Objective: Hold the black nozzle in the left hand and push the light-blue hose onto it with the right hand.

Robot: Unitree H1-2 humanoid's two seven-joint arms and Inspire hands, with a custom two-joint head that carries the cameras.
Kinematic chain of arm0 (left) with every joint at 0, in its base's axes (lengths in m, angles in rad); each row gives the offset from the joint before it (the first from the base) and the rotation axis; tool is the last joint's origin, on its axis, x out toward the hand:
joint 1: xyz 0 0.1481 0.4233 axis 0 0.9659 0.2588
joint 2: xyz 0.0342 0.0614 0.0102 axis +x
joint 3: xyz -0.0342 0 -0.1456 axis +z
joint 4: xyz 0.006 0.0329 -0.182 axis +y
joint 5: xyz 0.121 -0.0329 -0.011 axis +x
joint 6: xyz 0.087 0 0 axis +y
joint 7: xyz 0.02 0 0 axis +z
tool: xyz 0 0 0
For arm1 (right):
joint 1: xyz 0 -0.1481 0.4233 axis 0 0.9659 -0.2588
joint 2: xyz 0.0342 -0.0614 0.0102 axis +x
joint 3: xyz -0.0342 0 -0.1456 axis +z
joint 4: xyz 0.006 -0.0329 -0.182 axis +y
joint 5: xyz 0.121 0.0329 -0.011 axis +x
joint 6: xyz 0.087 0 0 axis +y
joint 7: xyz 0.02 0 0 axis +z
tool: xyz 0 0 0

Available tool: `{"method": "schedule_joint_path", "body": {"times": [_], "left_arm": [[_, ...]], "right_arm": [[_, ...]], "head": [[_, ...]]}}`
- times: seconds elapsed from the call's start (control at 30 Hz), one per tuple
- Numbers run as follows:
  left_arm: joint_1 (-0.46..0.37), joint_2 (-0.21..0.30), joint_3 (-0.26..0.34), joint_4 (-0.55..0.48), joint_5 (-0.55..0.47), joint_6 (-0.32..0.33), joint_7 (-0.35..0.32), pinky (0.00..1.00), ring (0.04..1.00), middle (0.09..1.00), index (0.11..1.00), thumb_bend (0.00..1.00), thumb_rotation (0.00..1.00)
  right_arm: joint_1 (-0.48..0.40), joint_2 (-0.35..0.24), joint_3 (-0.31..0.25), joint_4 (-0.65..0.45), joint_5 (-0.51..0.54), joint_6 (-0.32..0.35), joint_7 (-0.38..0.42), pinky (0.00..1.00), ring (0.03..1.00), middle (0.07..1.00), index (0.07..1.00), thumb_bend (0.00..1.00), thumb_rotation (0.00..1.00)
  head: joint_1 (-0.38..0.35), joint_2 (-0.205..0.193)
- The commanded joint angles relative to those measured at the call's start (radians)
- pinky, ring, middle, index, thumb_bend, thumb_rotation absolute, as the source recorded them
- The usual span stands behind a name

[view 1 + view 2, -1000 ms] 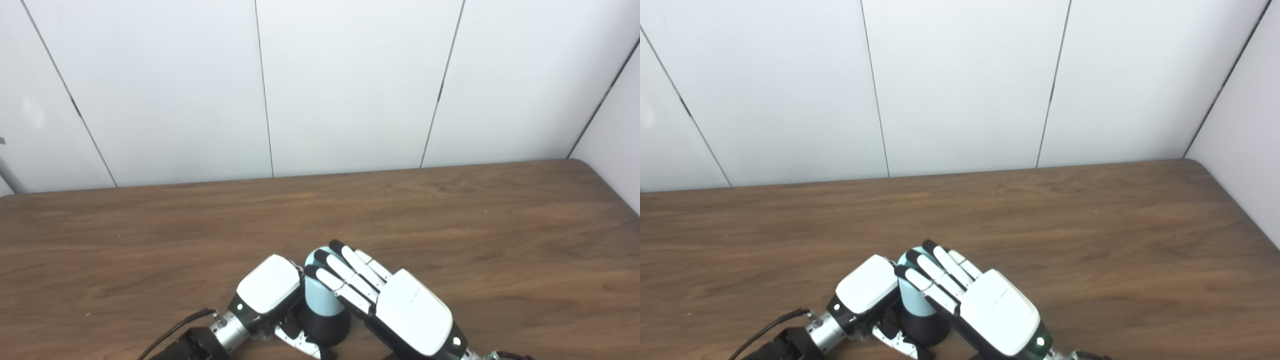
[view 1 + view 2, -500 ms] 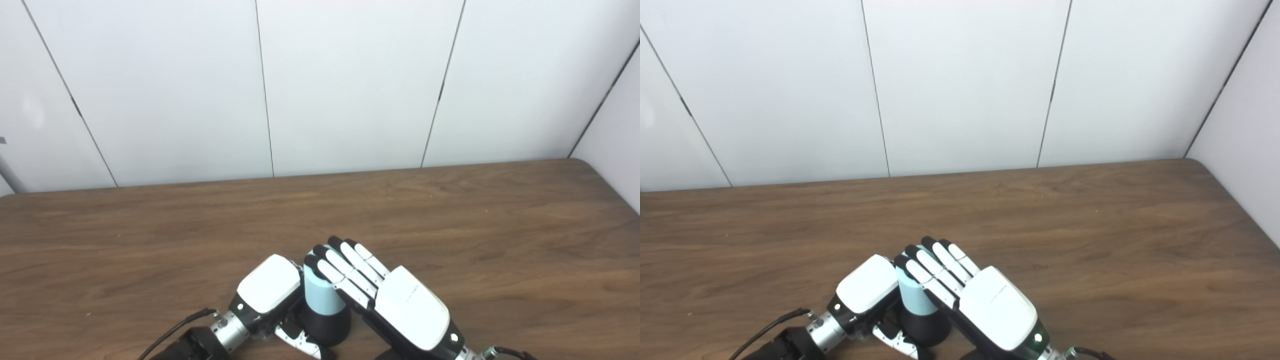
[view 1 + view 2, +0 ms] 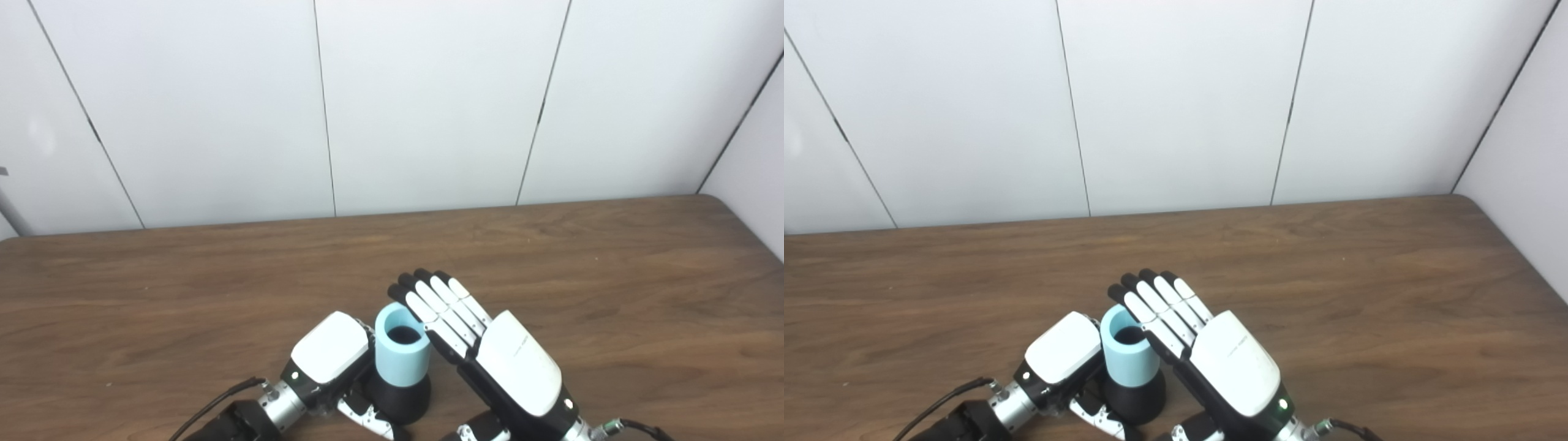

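The light-blue hose (image 3: 400, 346) stands upright as a short tube on the black nozzle (image 3: 401, 402), its open top facing up. My left hand (image 3: 331, 361) is shut on the black nozzle (image 3: 1134, 403) from the left, its fingers curled round the base near the table's front edge. My right hand (image 3: 484, 349) is open, with flat, straight fingers lying just right of the hose's rim (image 3: 1124, 321) and not gripping it. In the right eye view the right hand (image 3: 1206, 349) partly hides the hose's right side.
The brown wooden table (image 3: 612, 275) reaches back to a white panelled wall (image 3: 429, 104). Its right corner is rounded (image 3: 713, 199). A black cable (image 3: 208, 404) trails from my left wrist at the bottom edge.
My right hand has lifted off the top of the hose and moved to the right and back, uncovering the open rim. The left hand and the nozzle have stayed still.
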Motion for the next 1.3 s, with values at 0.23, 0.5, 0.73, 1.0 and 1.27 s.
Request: {"method": "schedule_joint_path", "body": {"times": [0.23,0.5,0.73,1.0,1.27], "left_arm": [[0.085,0.019,-0.080,0.101,0.075,-0.013,-0.148,0.27,0.282,0.398,0.499,0.52,0.00],[0.089,0.021,-0.075,0.090,0.102,0.002,-0.117,0.32,0.333,0.412,0.516,0.51,0.00],[0.102,0.016,-0.056,0.091,0.119,0.041,-0.088,0.35,0.376,0.438,0.523,0.52,0.00],[0.109,0.011,-0.009,0.063,0.121,0.202,-0.235,0.59,0.681,0.698,0.697,0.81,0.20],[0.117,0.016,0.040,0.044,0.113,0.263,-0.295,0.74,0.828,0.834,0.835,1.00,0.42]], "right_arm": [[0.020,0.059,-0.057,0.083,0.091,-0.098,-0.194,0.92,0.993,0.999,0.979,0.69,0.88],[0.067,0.214,-0.157,0.193,0.486,0.014,-0.203,0.76,0.862,0.861,0.818,0.25,0.61],[0.067,0.225,-0.206,0.230,0.587,0.032,-0.165,0.76,0.843,0.843,0.800,0.23,0.55],[0.054,0.215,-0.217,0.273,0.534,-0.019,-0.180,0.76,0.819,0.813,0.785,0.27,0.53],[0.052,0.219,-0.224,0.283,0.542,0.012,-0.174,0.79,0.848,0.837,0.800,0.29,0.59]], "head": [[0.001,-0.001],[0.003,0.001],[0.007,0.006],[0.011,0.005],[0.014,0.002]]}}
